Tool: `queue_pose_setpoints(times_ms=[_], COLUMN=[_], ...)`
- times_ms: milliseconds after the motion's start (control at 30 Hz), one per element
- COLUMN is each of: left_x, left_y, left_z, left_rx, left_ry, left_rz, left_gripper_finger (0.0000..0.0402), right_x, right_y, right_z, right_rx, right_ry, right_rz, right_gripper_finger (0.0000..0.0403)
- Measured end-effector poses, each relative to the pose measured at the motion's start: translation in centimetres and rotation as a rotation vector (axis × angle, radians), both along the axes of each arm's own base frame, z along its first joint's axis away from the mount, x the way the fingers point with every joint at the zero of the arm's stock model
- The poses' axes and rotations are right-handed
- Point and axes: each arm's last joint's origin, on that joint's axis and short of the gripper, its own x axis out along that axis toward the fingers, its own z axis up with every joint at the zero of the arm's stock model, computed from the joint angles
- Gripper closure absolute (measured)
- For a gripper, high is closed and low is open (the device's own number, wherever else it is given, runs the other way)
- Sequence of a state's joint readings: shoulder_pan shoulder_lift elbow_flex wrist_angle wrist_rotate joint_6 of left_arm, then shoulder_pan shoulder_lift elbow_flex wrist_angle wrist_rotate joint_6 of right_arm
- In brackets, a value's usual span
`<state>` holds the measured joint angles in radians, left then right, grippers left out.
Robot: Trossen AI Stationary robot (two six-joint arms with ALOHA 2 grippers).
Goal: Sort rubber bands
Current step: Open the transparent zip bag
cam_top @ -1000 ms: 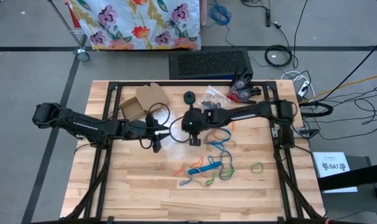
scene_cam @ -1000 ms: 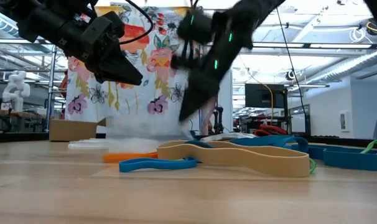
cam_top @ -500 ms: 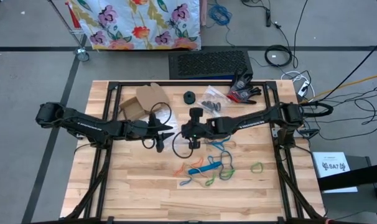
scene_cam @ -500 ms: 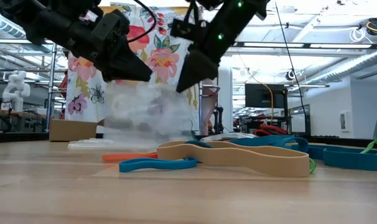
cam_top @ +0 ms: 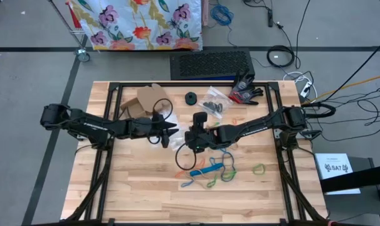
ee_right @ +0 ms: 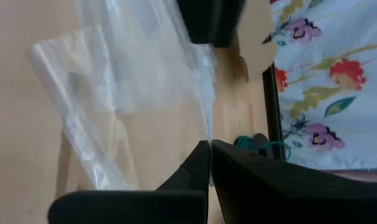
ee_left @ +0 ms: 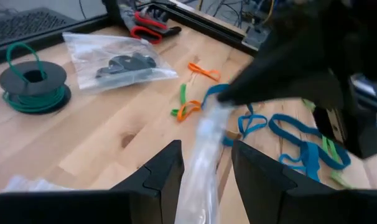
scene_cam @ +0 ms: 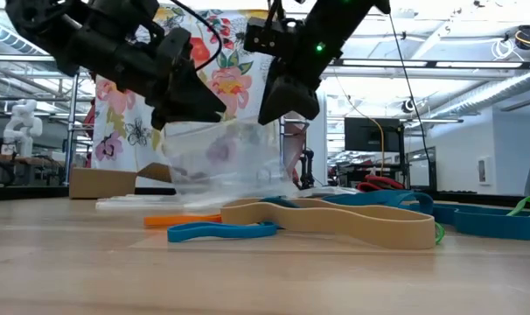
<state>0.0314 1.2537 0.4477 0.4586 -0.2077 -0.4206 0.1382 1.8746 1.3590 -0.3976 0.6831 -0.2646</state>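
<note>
A clear plastic bag [scene_cam: 230,162] hangs between my two grippers at mid-table, with its lower end on the wood. My left gripper [scene_cam: 214,112] is at the bag's top left corner and my right gripper [scene_cam: 278,103] at its top right; only the right is shut on it, the left is part open. The rubber bands [cam_top: 209,169] lie loose on the table toward the near side of the bag: blue, green, orange and tan loops. In the low view a tan band [scene_cam: 335,219] and a blue band [scene_cam: 221,231] lie in front of the bag. One green band [cam_top: 259,168] lies apart at the right. My left gripper has the bag's top rim [ee_left: 204,155] between its two fingers, which come nearly level from the table's left. The rim runs on past the fingertips toward my right gripper. The bag hangs below the hold. My right gripper pinches a thin edge of the bag [ee_right: 208,134] between its shut fingers [ee_right: 191,165]. It slants down from the table's right. The film hangs slack below, its lower end on the table.
A green wire spool [cam_top: 190,98], a clear bag with dark pieces [cam_top: 212,103], a cardboard box [cam_top: 146,100] and red-and-black gloves [cam_top: 245,91] stand toward the far edge. The black frame rails [cam_top: 108,113] run along both sides. There is bare wood at the near left.
My right gripper has risen and rolled, drawing the bag's top up off the table. My left gripper has moved a little toward the right. The bag, low and crumpled before, now stands spread between the two grippers, its lower end staying on the wood.
</note>
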Motion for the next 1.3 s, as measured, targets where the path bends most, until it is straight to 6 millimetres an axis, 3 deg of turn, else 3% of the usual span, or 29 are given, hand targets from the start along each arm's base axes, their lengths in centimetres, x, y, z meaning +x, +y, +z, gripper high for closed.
queue_pose_setpoints(times_ms=[233, 800, 900, 1067, 1300], left_x=[0.1, 0.1, 0.1, 0.1, -0.3], left_y=[1.1, 0.8, 0.6, 0.5, 0.5], left_z=[-0.6, -1.6, -1.6, -1.6, -2.4], left_rx=[-0.206, -0.200, -0.206, -0.208, -0.205], left_ry=[0.001, 0.089, 0.091, 0.091, 0.189], left_rz=[-0.066, -0.204, -0.229, -0.235, -0.200], left_gripper_finger=[0.0261, 0.0264, 0.0291, 0.0387, 0.0398], right_x=[0.4, 0.6, 0.7, 0.9, 0.9], right_y=[0.8, 1.2, 1.2, 1.2, 0.6], right_z=[-0.1, 0.1, 0.3, 0.4, 0.4], right_rx=[-0.009, -0.006, -0.011, -0.007, 0.226], right_ry=[-0.025, -0.051, -0.065, -0.087, -0.122], right_rz=[0.035, 0.057, 0.063, 0.062, 0.092], right_gripper_finger=[0.0402, 0.0403, 0.0403, 0.0403, 0.0384])
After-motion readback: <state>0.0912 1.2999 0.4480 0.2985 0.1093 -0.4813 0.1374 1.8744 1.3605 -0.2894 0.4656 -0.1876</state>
